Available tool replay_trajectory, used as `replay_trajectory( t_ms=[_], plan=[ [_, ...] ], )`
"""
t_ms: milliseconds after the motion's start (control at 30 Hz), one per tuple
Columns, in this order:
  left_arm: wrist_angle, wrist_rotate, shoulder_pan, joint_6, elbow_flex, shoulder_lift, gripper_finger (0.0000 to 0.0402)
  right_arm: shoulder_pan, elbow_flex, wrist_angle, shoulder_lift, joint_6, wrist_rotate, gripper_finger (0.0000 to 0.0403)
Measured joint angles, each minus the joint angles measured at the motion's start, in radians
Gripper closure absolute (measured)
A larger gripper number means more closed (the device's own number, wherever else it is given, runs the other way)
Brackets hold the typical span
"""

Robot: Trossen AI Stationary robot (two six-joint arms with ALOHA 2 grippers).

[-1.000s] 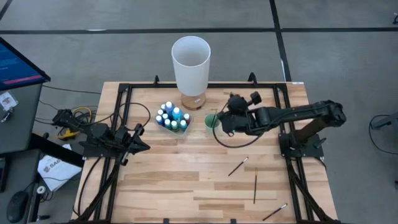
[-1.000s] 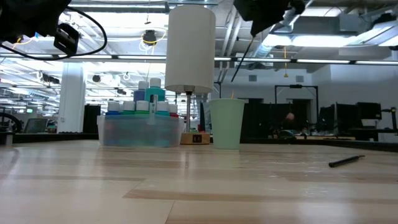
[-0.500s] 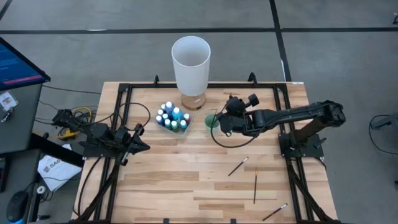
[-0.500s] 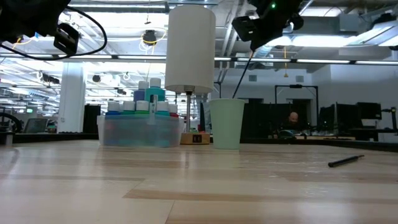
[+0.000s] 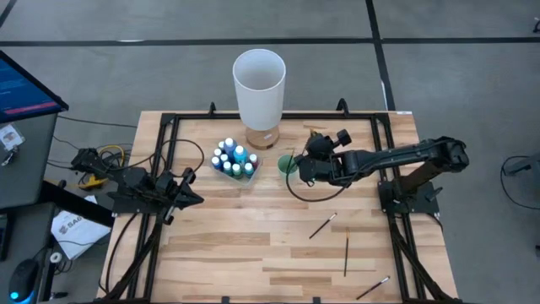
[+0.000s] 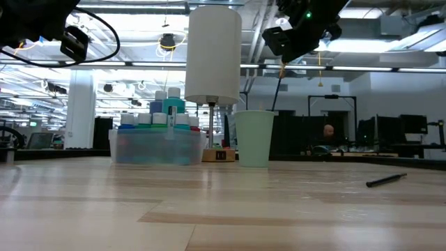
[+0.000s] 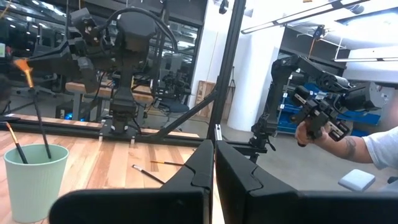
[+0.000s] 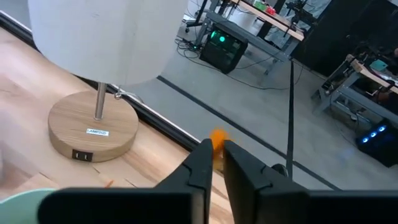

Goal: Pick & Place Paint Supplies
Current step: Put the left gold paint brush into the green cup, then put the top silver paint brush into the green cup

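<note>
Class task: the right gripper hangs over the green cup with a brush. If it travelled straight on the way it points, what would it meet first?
Probably the white lamp, not the green cup right below the right gripper; its orange-tipped brush already dips inside. Depth is uncertain.

2 dark jointed arms [image 5: 396,156] — black cables looping off them, a green light glowing.

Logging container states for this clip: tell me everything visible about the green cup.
The green cup is a small pale-green ribbed tumbler, plastic by its look, upright on the wooden table between the lamp base and the right gripper. Two brushes stand in it: a short one leaning on the rim and a long orange-tipped one whose top sits at the gripper above.
</note>
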Motion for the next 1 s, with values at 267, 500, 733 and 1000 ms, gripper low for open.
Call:
replay_trajectory(
  t_ms=[267,500,733,1000],
  plan=[
    [0.005,0.000,0.000,0.000,0.000,0.000,0.0400,-0.001,0.000,0.000,0.000,0.000,-0.004,0.0307],
    [0.006,0.001,0.000,0.000,0.000,0.000,0.0400,0.030,0.081,-0.165,-0.011,0.201,-0.342,0.0243],
    [0.012,0.001,0.000,0.000,0.000,0.000,0.0400,0.097,0.055,-0.536,-0.001,0.721,-0.759,0.0204],
    [0.014,0.002,0.000,0.000,0.000,0.000,0.0400,0.271,-0.151,-0.466,-0.001,1.275,-1.067,0.0195]
  ],
)
